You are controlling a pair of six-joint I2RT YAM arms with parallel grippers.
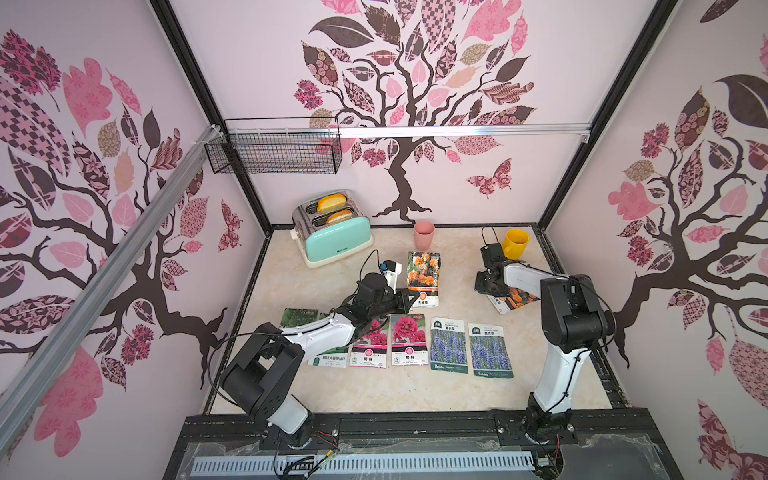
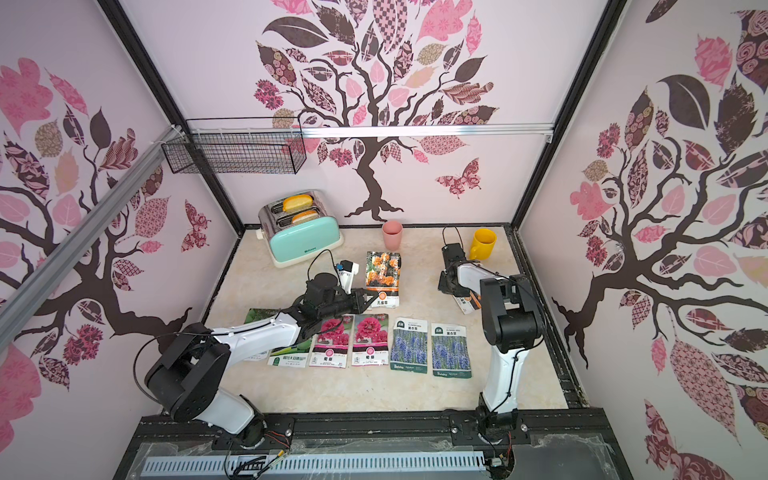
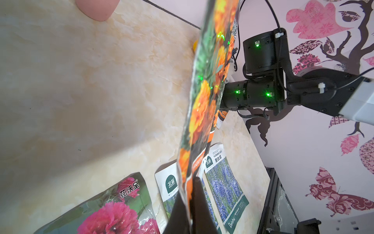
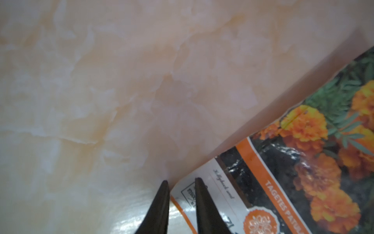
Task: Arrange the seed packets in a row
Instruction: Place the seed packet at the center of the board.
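Your left gripper [image 1: 409, 302] is pinched tight on the white label end of one marigold packet [image 1: 424, 270], just past the centre of the table [image 1: 374, 386] toward 12. I judge this is a thin edge hold, so the flat sheet can be carried to the row [image 1: 409, 340] of six packets at 6. The packet's long axis runs 12 to 6, flowers toward 12 and label toward 6, matching the row.

At 3, your right gripper [image 4: 182, 180] has its fingers [image 4: 162, 202] standing close together astride the white corner of the second marigold packet [image 4: 303, 162]. Whether they bite it, I cannot tell. That packet lies skewed, about 8 to 2, with its label at 8.
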